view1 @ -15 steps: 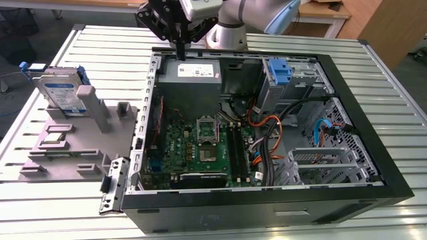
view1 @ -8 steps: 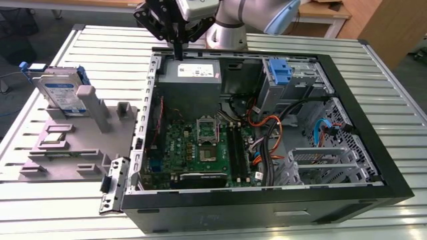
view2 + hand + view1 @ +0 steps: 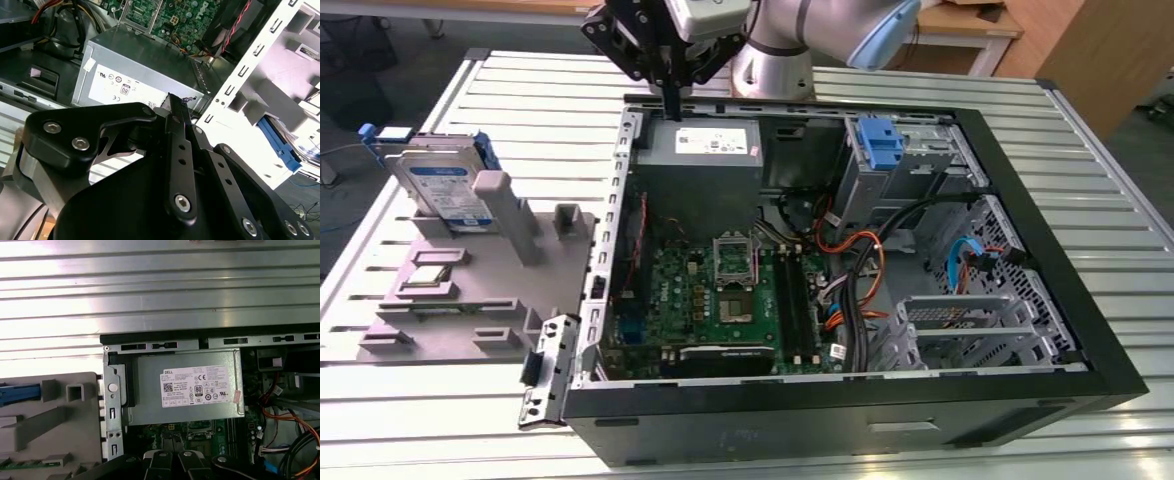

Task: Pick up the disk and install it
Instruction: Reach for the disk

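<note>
Over the far wall of the case (image 3: pixel 854 430), the gripper (image 3: pixel 674 108) hangs point-down above the grey box (image 3: pixel 707 150). Its 2 fingers are pressed together with nothing between them. The disk (image 3: pixel 443 190) stands on edge in a fixture (image 3: pixel 467 290) near the table (image 3: pixel 520 100) edge at the exterior view's left, well apart from the gripper. Its labelled face shows, and a post (image 3: pixel 494 200) of the fixture stands just beside it.

The pickup looks not yet begun, so this step is the reach and grasp. To do it well, I would spread the fingers wide while the gripper is high and clear of the case wall. The descent should run straight down onto the disk's upper edge. The pads should close across the 2 flat faces, not the blue frame, which may flex. They also need to clear the post. A centred grip should keep the disk from swinging, and a straight lift should free it from its slot without jamming.
</note>
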You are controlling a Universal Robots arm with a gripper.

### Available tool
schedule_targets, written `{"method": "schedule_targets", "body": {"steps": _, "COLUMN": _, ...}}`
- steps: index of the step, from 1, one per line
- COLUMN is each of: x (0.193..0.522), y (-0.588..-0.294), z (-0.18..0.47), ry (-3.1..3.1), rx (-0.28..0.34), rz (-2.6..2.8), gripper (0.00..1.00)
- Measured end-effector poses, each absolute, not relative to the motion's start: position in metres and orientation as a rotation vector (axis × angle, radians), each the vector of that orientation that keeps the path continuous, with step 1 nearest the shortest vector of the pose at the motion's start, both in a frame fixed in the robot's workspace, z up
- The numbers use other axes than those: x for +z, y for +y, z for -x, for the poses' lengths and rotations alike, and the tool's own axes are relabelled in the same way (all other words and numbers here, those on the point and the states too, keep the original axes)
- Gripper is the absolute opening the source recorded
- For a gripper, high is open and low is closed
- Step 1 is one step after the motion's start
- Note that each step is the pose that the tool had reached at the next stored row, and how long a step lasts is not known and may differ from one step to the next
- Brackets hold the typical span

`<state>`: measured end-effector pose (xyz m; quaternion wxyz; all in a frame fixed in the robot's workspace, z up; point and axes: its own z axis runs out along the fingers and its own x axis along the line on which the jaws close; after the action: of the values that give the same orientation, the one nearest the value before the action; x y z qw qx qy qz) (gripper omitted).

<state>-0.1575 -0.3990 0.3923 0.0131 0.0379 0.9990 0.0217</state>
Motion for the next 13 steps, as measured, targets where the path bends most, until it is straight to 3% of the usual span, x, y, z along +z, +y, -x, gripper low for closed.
{"method": "schedule_targets", "body": {"steps": 13, "x": 0.3922, "y": -0.3989, "z": 0.1681, "ry": 3.112, "rx": 0.068, "rz": -0.118, "gripper": 0.10}}
